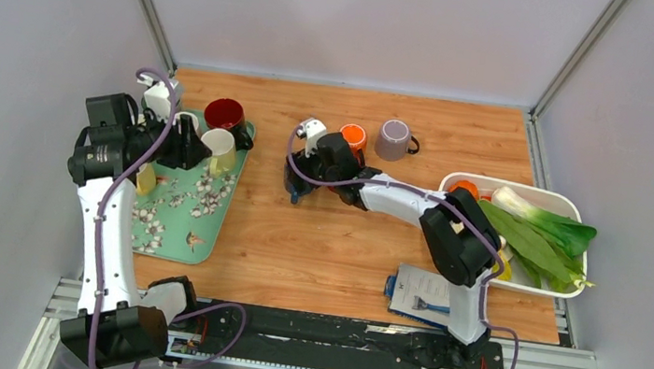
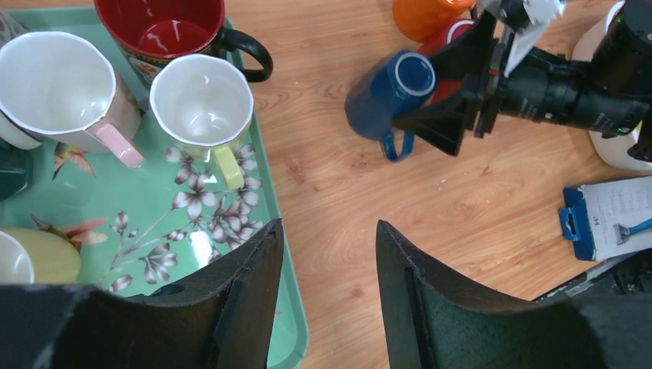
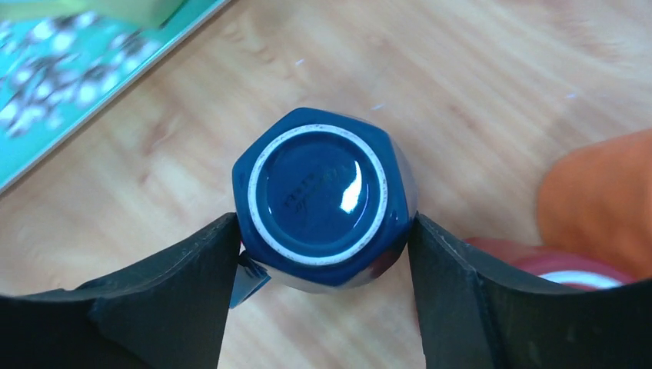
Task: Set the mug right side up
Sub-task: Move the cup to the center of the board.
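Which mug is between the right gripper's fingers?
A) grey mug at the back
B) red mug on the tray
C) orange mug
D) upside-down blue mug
D: in the right wrist view, the right gripper has a finger against each side of the blue mug, whose base faces up.

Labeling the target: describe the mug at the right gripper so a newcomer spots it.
On the wooden table, find the mugs right of the green tray. The dark blue mug sits upside down between the fingers of the right gripper. Unlike the orange mug and grey mug behind it, it is navy with a white-ringed base facing up.
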`<state>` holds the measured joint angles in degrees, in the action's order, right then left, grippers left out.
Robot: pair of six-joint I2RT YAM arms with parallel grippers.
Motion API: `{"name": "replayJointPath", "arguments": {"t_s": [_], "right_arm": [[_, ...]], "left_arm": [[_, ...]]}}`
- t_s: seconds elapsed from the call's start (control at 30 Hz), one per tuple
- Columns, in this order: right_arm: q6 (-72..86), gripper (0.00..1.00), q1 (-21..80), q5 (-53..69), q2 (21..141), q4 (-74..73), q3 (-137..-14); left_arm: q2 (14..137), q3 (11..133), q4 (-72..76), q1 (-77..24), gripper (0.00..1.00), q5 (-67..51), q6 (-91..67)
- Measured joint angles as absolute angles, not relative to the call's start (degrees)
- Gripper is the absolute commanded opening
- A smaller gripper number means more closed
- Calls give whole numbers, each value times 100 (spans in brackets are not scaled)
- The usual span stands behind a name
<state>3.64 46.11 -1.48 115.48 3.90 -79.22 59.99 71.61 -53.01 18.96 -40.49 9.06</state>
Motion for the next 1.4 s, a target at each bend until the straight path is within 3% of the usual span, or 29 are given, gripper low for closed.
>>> {"name": "replayJointPath", "arguments": {"t_s": [0.17,0.3,0.4,0.8,1.2,1.4], "right_arm": [[-231,68,4639,1267,10960,451,-7157],[-1111,91,4711,1918,10573,362,-6659],[-1632,100,4744,2025,10289,279,-6396],[-1428,100,4921,1953,9216,250,-5693],[-10,100,5194,786,9389,502,-5349],[158,91,5120,515,9690,523,-5352]], "left_arm": [[5992,7032,-5262,1883,54,-4132,751],[5994,6947,-5225,1883,54,-4160,674],[5992,6899,-5177,1881,54,-4176,657],[5992,6860,-5094,1835,54,-4213,563],[5782,6829,-5120,1815,53,-4213,519],[5712,6814,-5172,1809,53,-4193,515]]}}
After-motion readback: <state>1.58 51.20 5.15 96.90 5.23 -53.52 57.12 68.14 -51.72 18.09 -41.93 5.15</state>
